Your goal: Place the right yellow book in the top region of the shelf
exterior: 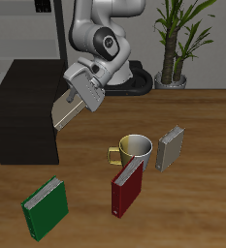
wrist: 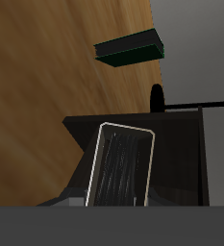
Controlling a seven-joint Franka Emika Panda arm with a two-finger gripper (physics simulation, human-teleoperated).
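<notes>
green book lies nearest; gripper clamps the right yellow book, tilted, which may clip the shelf edge.

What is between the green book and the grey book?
The red book and the mug stand between the green book and the grey book, as the exterior view shows.

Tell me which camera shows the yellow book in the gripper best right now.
The wrist view: the right yellow book shows close up in the lower middle, end-on, over the shelf. The exterior view shows it small and tilted in the gripper.
</notes>
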